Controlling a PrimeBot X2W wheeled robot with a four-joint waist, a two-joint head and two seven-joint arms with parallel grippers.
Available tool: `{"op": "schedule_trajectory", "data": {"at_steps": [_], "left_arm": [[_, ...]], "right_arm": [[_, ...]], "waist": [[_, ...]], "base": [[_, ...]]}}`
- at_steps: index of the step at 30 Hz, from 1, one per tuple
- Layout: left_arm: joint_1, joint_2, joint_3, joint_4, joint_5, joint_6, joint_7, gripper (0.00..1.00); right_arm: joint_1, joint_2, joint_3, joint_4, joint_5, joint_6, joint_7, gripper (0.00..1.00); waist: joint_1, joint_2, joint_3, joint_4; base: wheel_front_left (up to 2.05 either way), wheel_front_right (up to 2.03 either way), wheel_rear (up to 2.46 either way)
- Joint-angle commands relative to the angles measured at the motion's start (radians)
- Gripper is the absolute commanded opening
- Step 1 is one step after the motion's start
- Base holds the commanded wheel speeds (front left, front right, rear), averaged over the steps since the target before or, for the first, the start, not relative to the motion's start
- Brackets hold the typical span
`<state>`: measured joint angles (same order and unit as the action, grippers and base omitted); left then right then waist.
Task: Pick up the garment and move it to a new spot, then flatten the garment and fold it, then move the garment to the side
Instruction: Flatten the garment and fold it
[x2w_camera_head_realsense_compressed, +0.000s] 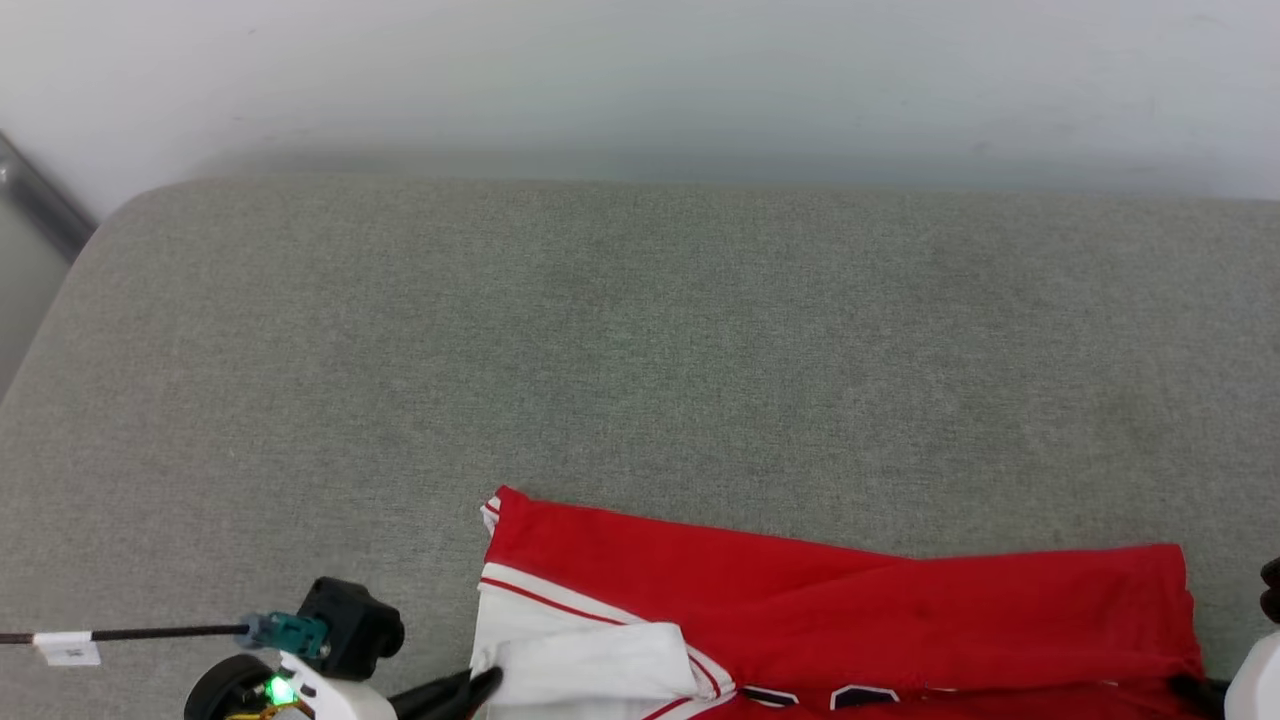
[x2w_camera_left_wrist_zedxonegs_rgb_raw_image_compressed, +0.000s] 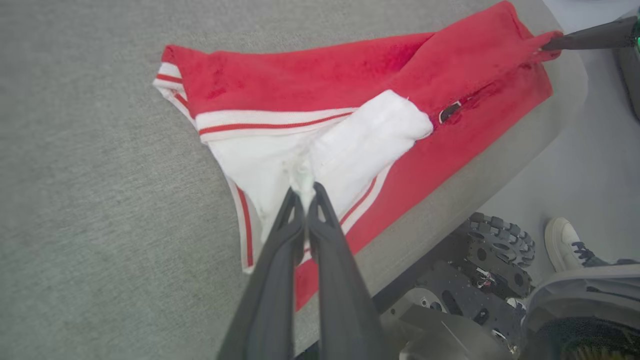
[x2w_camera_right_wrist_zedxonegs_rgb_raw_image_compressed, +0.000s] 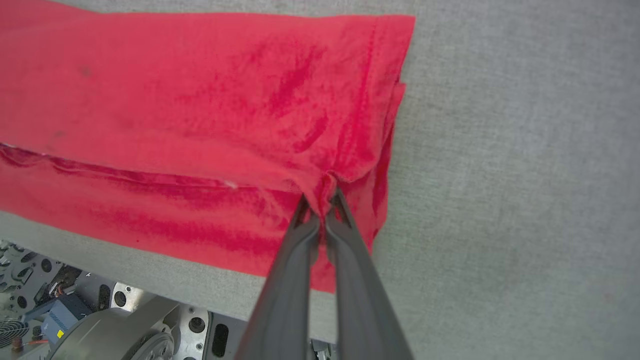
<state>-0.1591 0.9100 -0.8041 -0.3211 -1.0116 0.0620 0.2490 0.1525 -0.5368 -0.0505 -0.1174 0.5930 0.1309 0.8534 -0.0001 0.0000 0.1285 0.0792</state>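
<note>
Your left gripper is pinching the white sleeve of the bright red, thin-fabric jersey shirt, and your right gripper is clamping its red opposite end. The shirt is lying along the near edge of the wide grey woven cushion, which is sitting against a pale wall.

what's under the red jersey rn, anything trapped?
The garment lies on the grey padded surface, which shows on every side of it. Its white sleeve is folded over the red body. What sits beneath the fabric itself is covered; cannot tell.
</note>
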Motion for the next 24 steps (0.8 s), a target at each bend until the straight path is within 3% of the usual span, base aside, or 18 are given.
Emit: {"op": "schedule_trajectory", "data": {"at_steps": [1, 15, 16, 17, 18, 19, 20, 24], "left_arm": [[0.007, 0.006, -0.002, 0.004, 0.006, 0.0, 0.002, 0.0], [-0.019, -0.109, -0.088, 0.174, 0.079, -0.053, -0.017, 0.0], [-0.022, -0.116, -0.092, 0.184, 0.084, -0.057, -0.018, 0.0], [-0.024, -0.121, -0.096, 0.193, 0.086, -0.061, -0.02, 0.0], [-0.027, -0.124, -0.099, 0.201, 0.093, -0.062, -0.023, 0.29], [-0.027, -0.127, -0.1, 0.208, 0.097, -0.063, -0.03, 0.75], [-0.024, -0.128, -0.102, 0.215, 0.101, -0.064, -0.037, 1.0], [-0.011, -0.134, -0.084, 0.223, 0.103, -0.057, -0.082, 1.0]], "right_arm": [[0.007, -0.003, 0.002, 0.004, 0.006, 0.0, -0.004, 0.0], [0.001, -0.042, 0.087, 0.099, 0.045, 0.0, -0.044, 0.0], [-0.002, -0.044, 0.092, 0.103, 0.047, 0.0, -0.046, 0.14], [-0.006, -0.047, 0.096, 0.105, 0.046, 0.0, -0.055, 0.69], [-0.009, -0.051, 0.098, 0.109, 0.041, 0.0, -0.067, 1.0], [-0.01, -0.054, 0.103, 0.114, 0.041, 0.0, -0.076, 1.0], [-0.008, -0.056, 0.108, 0.121, 0.046, 0.0, -0.08, 1.0], [-0.01, -0.07, 0.107, 0.129, 0.068, 0.0, -0.098, 1.0]], "waist": [[0.0001, 0.0, 0.002, 0.001], [0.0001, 0.0, 0.038, 0.01], [0.0001, 0.0, 0.037, 0.01], [0.0001, 0.0, 0.035, 0.008], [0.0001, 0.0, 0.03, 0.007], [0.0001, 0.0, 0.024, 0.005], [0.0001, 0.0, 0.016, 0.004], [0.0001, 0.0, -0.022, -0.003]], "base": [[0.0, 0.0, 0.0], [0.0, 0.0, 0.0], [0.0, 0.0, 0.0], [0.0, 0.0, 0.0], [0.0, 0.0, 0.0], [0.0, 0.0, 0.0], [0.0, 0.0, 0.0], [0.0, 0.0, 0.0]]}}
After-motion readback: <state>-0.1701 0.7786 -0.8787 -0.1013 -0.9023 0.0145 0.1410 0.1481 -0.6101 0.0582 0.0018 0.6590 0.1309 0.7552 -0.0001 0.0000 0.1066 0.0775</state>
